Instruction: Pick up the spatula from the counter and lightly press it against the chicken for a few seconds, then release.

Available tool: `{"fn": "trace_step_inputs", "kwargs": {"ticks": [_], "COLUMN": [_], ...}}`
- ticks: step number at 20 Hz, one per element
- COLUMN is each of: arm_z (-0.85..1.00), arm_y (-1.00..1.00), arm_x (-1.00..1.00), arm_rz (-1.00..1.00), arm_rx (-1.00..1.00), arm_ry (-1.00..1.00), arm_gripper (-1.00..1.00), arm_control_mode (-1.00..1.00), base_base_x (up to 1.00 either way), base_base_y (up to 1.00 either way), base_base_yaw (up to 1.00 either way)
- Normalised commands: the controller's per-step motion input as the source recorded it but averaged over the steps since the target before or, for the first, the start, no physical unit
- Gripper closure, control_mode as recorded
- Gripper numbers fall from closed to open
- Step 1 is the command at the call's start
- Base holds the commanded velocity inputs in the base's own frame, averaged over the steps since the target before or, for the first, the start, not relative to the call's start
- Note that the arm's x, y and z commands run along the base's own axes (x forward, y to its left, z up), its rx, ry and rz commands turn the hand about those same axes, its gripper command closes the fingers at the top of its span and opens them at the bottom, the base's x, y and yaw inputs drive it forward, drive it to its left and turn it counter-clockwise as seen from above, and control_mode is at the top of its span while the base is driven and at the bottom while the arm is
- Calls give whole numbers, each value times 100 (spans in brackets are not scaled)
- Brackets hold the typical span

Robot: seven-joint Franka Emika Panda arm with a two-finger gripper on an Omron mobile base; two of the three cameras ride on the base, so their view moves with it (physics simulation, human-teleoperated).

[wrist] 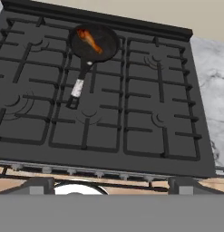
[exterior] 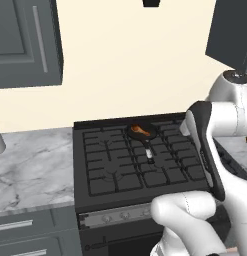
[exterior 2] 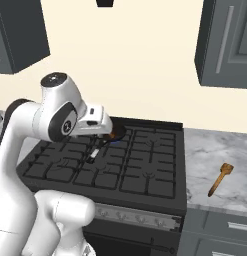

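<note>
The wooden spatula (exterior 2: 221,179) lies on the marble counter (exterior 2: 215,150) right of the stove, well away from my arm. A piece of browned chicken (wrist: 89,40) rests in a small black pan (wrist: 96,43) on the back burner, seen from the left base view as chicken (exterior: 140,131) in the pan (exterior: 142,132). The pan's handle (wrist: 79,86) points toward the stove's front. My gripper (wrist: 111,185) hovers above the stove's front edge, open and holding nothing, its fingertips (wrist: 41,185) far apart. In the right base view my hand (exterior 2: 97,122) partly hides the pan.
The black stove (exterior: 135,165) has raised grates and a row of knobs (exterior: 117,216) along its front. Marble counter (exterior: 30,170) extends to its left too. Dark wall cabinets (exterior 2: 225,45) hang above on both sides.
</note>
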Motion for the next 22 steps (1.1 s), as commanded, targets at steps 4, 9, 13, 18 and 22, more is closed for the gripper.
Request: {"fn": "trace_step_inputs", "kwargs": {"ticks": [4,9,13,18,22], "arm_z": [0,0,0,0,0], "arm_y": [-37,-34,-29,-29,-31], "arm_x": [-8,-9,0,0,0], "arm_rz": [0,-2,-6,-9,-6], "arm_rx": [-2,-4,0,0,0], "arm_ry": [0,-2,0,2,0], "arm_gripper": [-100,-100,-100,-100,-100], "arm_control_mode": [-100,-100,-100,-100,-100], "base_base_x": [0,0,0,0,0], "base_base_y": [0,0,0,0,0], "base_base_yaw": [0,0,0,0,0]}}
